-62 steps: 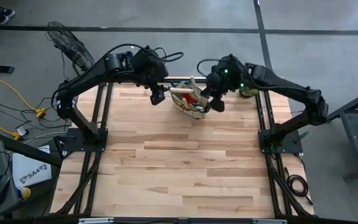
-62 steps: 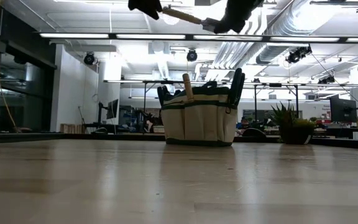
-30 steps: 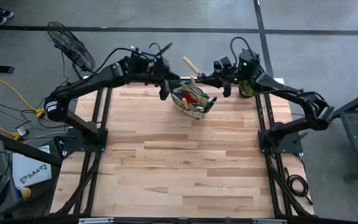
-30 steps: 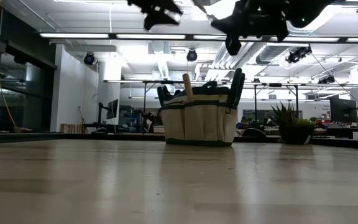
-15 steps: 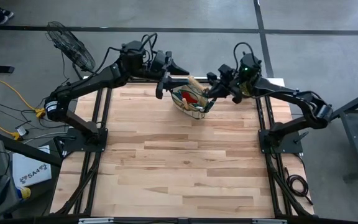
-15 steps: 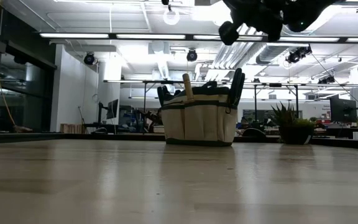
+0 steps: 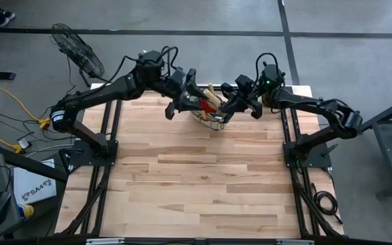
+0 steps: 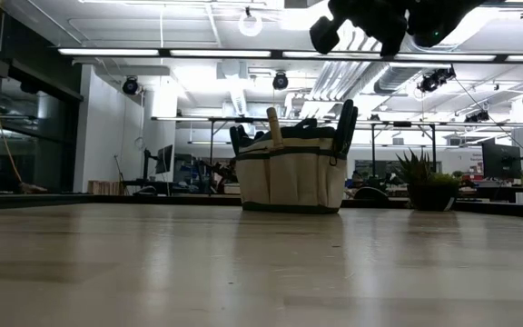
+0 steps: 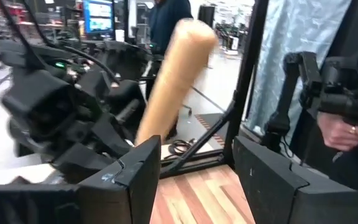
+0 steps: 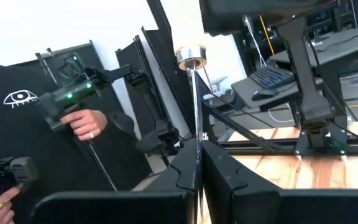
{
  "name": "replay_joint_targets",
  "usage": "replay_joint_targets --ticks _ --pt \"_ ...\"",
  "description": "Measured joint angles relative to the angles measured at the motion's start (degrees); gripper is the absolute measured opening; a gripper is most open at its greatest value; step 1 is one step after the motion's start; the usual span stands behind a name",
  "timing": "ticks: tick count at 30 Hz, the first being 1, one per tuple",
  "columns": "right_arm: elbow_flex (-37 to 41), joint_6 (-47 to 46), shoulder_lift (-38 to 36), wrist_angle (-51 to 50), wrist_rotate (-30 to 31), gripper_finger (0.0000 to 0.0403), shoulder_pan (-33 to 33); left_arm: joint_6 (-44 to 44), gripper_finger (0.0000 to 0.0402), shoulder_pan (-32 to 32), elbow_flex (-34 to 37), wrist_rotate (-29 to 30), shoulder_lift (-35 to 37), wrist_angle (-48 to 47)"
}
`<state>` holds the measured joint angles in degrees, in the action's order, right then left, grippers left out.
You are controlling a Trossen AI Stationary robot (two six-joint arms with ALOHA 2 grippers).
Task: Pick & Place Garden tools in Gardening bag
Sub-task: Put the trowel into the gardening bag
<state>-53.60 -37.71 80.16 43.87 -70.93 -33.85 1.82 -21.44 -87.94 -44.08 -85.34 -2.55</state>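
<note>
You have one beige canvas gardening bag with green trim (image 7: 209, 113); above it, right gripper (image 10: 197, 163) pinches one wooden-handled metal tool (image 10: 191, 56), left gripper (image 9: 194, 165) spread.

Light butcher-block wooden table (image 7: 196, 177) below both grippers, small green potted plant (image 8: 422, 186) to the right of the bag, black floor fan (image 7: 75, 49) beyond the left gripper, person's hand (image 10: 82, 123) holding a black controller (image 10: 73, 94) ahead of the right gripper.

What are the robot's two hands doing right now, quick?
Left gripper: open, holding nothing; a wooden handle shows just past its fingers.
Right gripper: closed on a thin metal shaft.
</note>
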Motion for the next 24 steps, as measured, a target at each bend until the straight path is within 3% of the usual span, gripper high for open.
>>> replay_joint_targets --ticks 8,18,24 --pt "0.00 0.21 0.00 0.14 1.30 0.0004 2.95 -0.03 0.0198 1.34 0.00 4.08 -0.55 5.11" --pt "0.00 0.49 0.00 0.22 4.61 0.0004 3.98 0.56 0.0198 3.08 0.00 0.10 -0.54 9.22" --pt "0.00 0.47 0.00 0.12 4.85 0.0004 3.98 -0.08 0.0198 3.98 0.00 2.65 -0.52 9.72"
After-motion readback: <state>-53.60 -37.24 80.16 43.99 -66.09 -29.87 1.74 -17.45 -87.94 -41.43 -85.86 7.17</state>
